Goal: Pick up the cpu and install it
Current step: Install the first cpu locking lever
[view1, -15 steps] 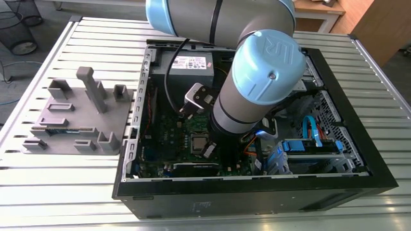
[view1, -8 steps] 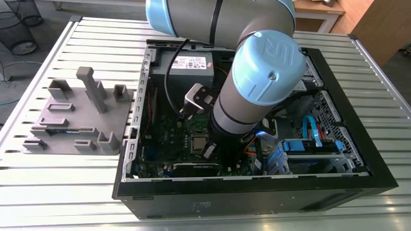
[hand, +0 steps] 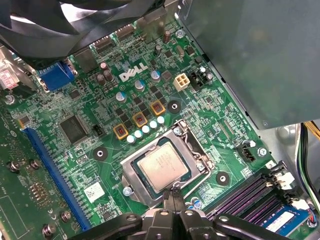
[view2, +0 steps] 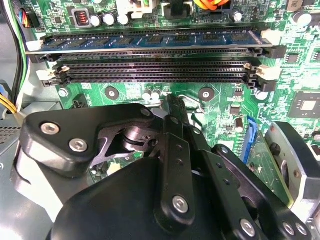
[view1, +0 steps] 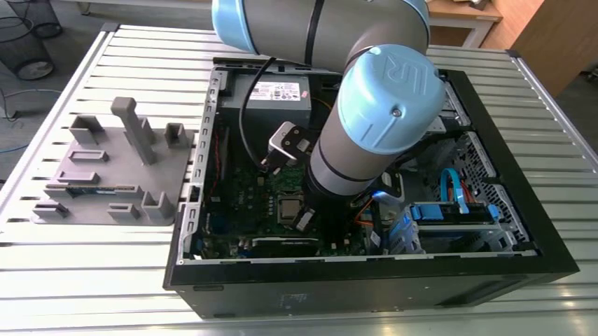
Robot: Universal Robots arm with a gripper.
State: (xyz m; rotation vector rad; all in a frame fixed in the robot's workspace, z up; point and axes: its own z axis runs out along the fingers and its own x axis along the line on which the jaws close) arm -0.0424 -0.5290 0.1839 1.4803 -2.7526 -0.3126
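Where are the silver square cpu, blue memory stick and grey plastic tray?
silver square cpu (hand: 164,170), first wrist view, centre of metal top.
blue memory stick (view2: 150,39), second wrist view, mid-length of card.
grey plastic tray (view1: 126,173), exterior view, bare floor patch.

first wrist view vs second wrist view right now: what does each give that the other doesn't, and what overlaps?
First wrist view's own: the cpu lying in the silver-framed socket, the long blue slot, the black fan and the grey metal box.
Second wrist view's own: the orange wires at the board's edge.
In both wrist views: the green motherboard, the shut gripper, whose tips sit at the socket's edge, and the memory slots with one memory stick seated.
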